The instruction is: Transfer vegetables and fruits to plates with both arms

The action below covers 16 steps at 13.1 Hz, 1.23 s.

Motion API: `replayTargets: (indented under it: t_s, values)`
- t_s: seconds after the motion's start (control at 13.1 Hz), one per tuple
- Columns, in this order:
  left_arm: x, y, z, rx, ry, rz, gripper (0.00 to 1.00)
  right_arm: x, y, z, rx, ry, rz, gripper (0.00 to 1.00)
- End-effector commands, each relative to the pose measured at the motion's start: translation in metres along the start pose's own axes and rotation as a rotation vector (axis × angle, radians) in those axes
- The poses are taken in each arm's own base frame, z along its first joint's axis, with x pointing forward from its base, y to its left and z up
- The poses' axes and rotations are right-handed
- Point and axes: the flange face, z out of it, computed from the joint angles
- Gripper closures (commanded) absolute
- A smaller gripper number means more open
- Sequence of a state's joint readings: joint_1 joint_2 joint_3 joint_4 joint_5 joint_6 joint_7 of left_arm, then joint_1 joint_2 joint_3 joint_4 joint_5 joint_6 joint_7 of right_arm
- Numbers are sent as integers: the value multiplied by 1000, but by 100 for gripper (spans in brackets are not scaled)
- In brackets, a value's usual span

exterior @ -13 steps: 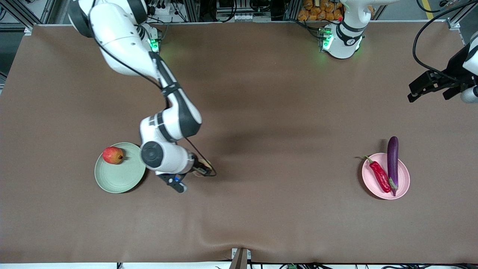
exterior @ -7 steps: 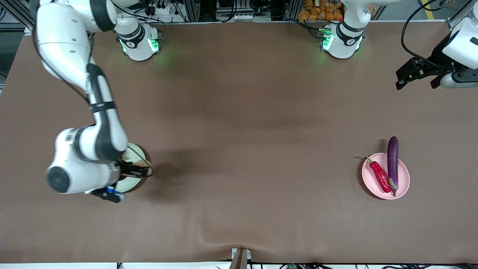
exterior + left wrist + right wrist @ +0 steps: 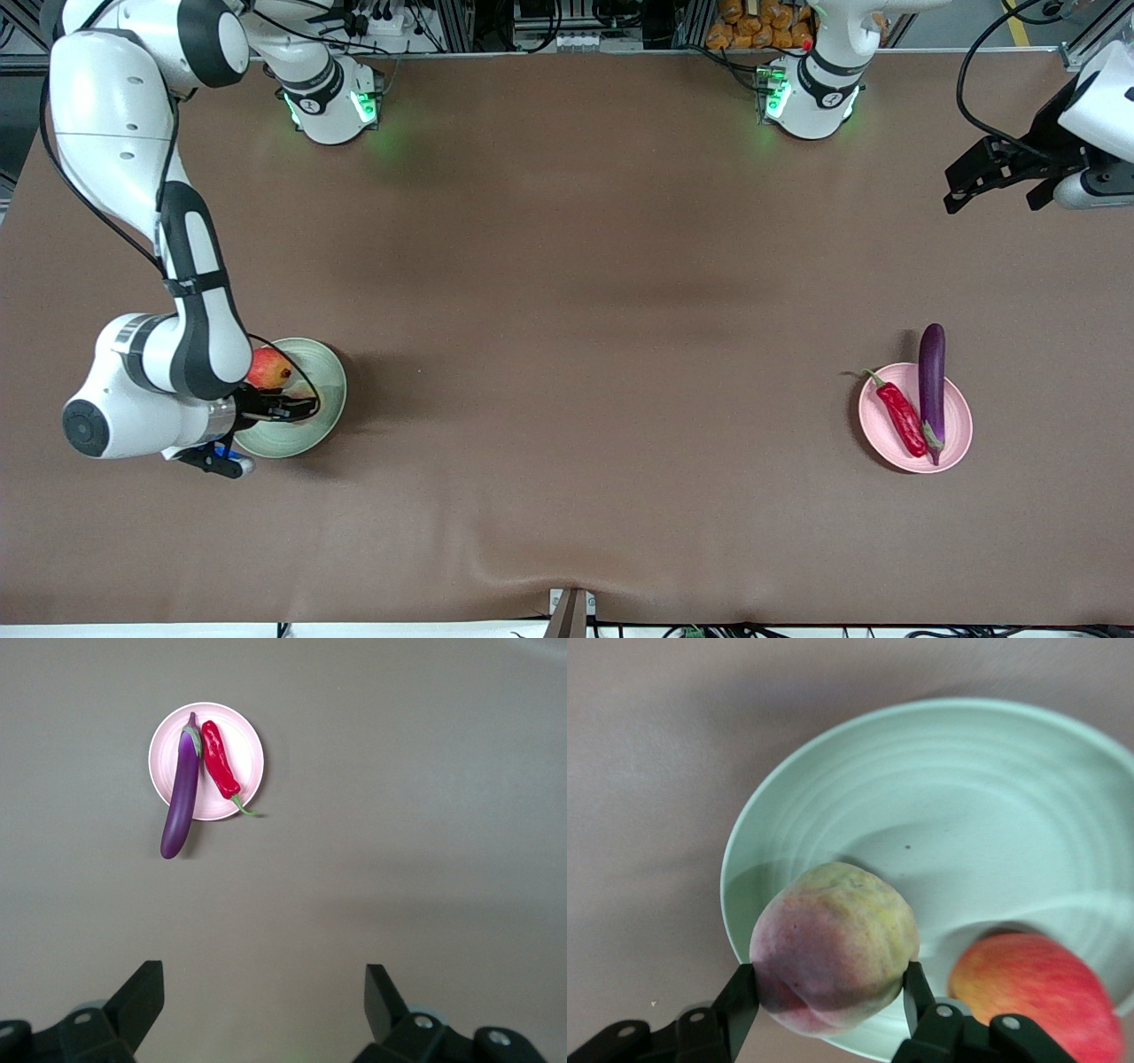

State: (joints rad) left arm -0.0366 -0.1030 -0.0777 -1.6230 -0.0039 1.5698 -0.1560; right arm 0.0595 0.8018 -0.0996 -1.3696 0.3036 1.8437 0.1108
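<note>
Your right gripper point(image 3: 824, 992) is clamped on the peach point(image 3: 833, 945) across its widest part, which is the spot to hold; it looks light, round and smooth, so it'll probably roll once let go. It hangs over the green plate point(image 3: 833, 806), beside the apple point(image 3: 1045, 992) lying on that plate. Your left gripper point(image 3: 264, 1001) waits wide apart and empty, over bare table well away from the pink plate point(image 3: 248, 735) holding the eggplant point(image 3: 182, 793) and chili pepper point(image 3: 219, 769).
</note>
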Motion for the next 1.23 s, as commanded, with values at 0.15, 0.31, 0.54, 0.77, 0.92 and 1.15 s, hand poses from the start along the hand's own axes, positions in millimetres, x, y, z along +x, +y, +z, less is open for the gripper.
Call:
replayTargets:
  t_s: [0.15, 0.31, 0.54, 0.77, 0.92, 1.15]
  values:
    - [5, -7, -8, 44, 22, 7, 0, -8, -3, -22, 37, -4, -34, 0]
    - [5, -7, -8, 46, 22, 7, 0, -15, -10, -58, 30, -31, -64, 0]
    - [5, -7, -8, 46, 23, 9, 0, -27, -14, -128, -4, -12, -193, 0]
    - [5, -7, -8, 46, 22, 9, 0, -55, -19, -191, -11, 30, -232, 0]
    - [4, -6, -8, 46, 22, 9, 0, -77, -21, -224, -16, 56, -249, 0]
    - [4, -4, -8, 46, 22, 7, 0, -133, -21, -297, -121, 140, -259, 0]
